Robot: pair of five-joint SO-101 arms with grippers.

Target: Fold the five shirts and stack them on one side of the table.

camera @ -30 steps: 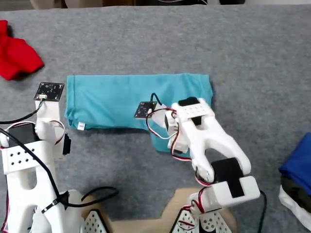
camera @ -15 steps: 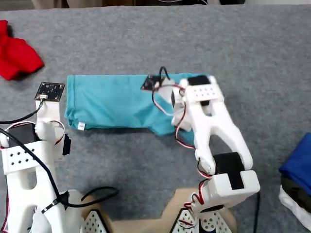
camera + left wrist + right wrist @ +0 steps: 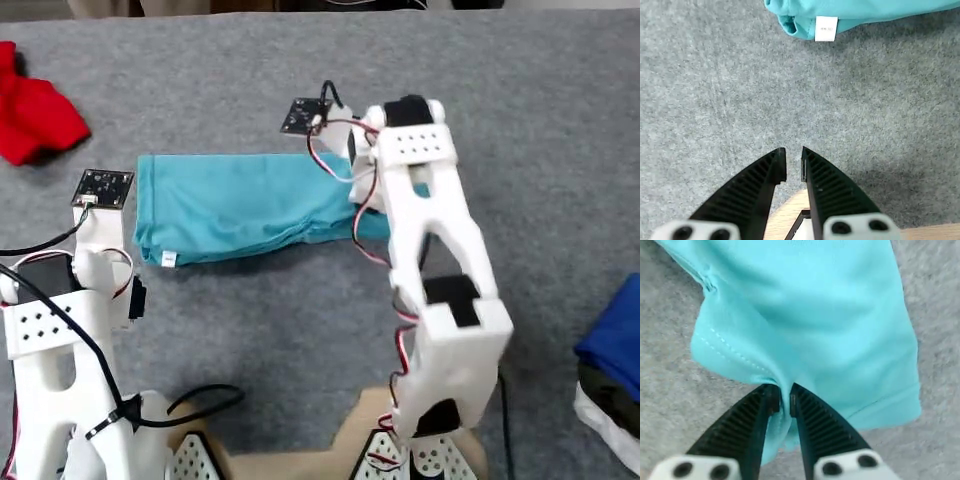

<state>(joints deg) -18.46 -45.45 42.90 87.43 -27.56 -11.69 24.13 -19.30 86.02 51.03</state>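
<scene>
While the right tool pinches the teal shirt mid-worktop, its arm now sits farther toward the far edge, flap drawn up | left tool closed, empty, unmoved.

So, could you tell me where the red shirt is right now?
In the high view the red shirt lies crumpled at the far left edge of the table, apart from the teal shirt.

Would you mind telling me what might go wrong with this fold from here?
The right pincer pinches only a small bit of the teal shirt at its edge, so the cloth may slip out. The left pincer sits off the shirt near its label, so the whole shirt may drag instead of folding.
</scene>
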